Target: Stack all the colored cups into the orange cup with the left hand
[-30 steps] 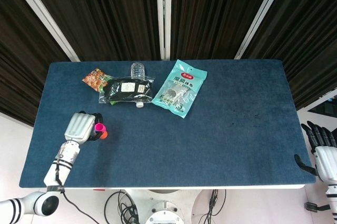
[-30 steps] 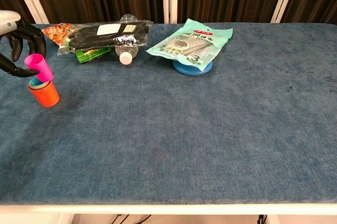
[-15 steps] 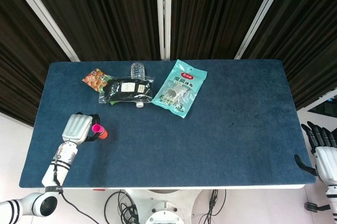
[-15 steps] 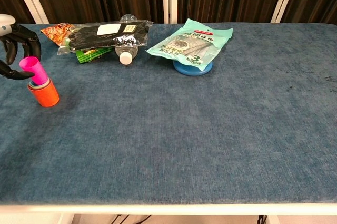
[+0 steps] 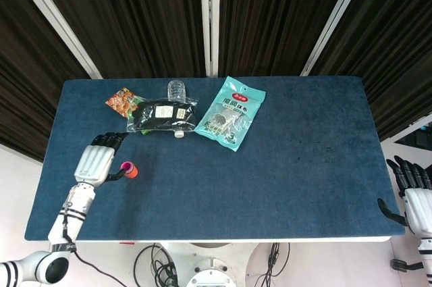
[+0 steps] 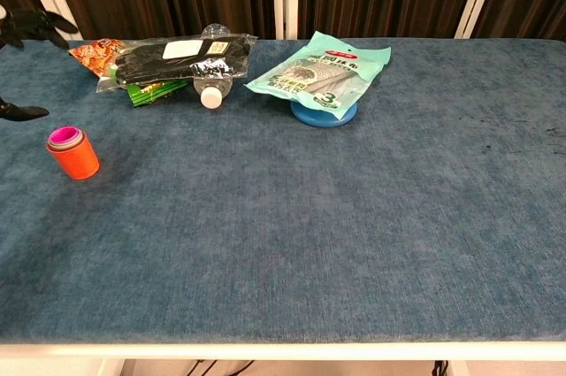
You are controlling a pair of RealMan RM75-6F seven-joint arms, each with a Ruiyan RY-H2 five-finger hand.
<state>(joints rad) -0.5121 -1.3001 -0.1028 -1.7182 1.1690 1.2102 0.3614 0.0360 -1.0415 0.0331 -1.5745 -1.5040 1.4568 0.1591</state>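
Observation:
The orange cup (image 6: 74,157) stands upright near the table's left edge, with a pink cup (image 6: 65,135) nested down inside it so only its rim shows. In the head view the same stack (image 5: 129,169) sits just right of my left hand (image 5: 98,160). That hand is open with its fingers spread, holds nothing, and only its fingertips (image 6: 35,22) show at the chest view's left edge. My right hand (image 5: 413,191) hangs open off the table's right side, away from everything.
At the back of the table lie a snack packet (image 5: 121,100), a black bagged item (image 5: 162,114) over a clear bottle (image 5: 177,90), and a green pouch (image 5: 231,111) resting on a blue disc (image 6: 324,113).
The left hand lowered the pink cup into the orange cup, let go, and drew back to the left with its fingers spread. The right hand has not moved.

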